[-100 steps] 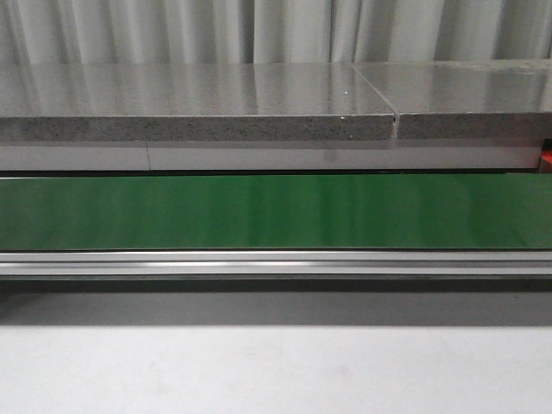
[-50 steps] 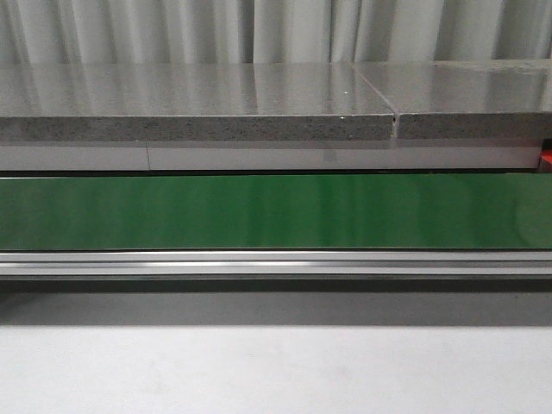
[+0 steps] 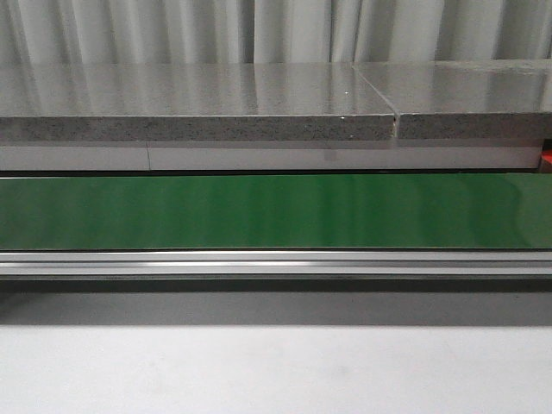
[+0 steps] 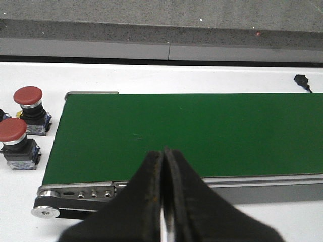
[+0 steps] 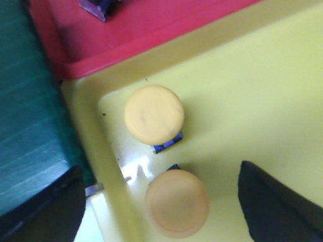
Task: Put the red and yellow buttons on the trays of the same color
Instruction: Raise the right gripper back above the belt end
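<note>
the front view shows only the green conveyor belt running across the frame, its silver rail along the near edge, a grey speckled slab behind it and pale curtains at the back; no arm or button shows there; in the left wrist view the left gripper hangs over the near end of the belt, its dark jaws clenched together with nothing between them; two red buttons stand upright on the white desk just beside the end of the belt, one behind the other, each on a dark base; a small black cable end lies on the desk beyond the belt; in the right wrist view the right gripper hovers over a corner of the yellow tray with jaws released and spread wide; two yellow buttons sit inside that corner close together, the nearer one lying between the spread fingers but untouched; the red tray lies against the yellow one, holding a partly cut-off blue-based object.
</note>
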Controlling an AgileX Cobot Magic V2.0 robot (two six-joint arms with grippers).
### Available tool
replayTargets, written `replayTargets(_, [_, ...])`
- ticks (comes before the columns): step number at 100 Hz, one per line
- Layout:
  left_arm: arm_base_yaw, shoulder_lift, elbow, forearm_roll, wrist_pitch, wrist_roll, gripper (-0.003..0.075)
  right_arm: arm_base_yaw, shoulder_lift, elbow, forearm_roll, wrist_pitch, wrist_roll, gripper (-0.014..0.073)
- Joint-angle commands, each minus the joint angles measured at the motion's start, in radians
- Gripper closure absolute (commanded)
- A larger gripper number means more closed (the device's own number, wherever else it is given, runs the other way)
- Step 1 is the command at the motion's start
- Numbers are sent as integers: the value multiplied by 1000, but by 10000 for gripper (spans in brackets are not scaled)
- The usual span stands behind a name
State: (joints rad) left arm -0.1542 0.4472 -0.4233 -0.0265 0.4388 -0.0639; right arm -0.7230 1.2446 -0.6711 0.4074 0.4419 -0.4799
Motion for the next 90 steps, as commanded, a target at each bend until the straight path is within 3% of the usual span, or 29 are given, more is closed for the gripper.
replayTargets(1, [-8,2,-27,-9,-80,-1,739,5,-77,-56,20,0,-7,-22])
replayTargets(37, [-8,2,-27,-9,-80,-1,739,262,-148,-217,31,56,-7,-20])
replayTargets(71, [-8,2,-27,-9,-80,-1,739,565,-163,-239,33,40,-7,-10])
replayTargets(81, [-8,2,-27,-9,-80,-1,739,630,-187,-239,15,41,-7,94])
replayTargets(90, [-8,2,-27,-9,-80,-1,739,662,-215,-239,1,61,-8,262])
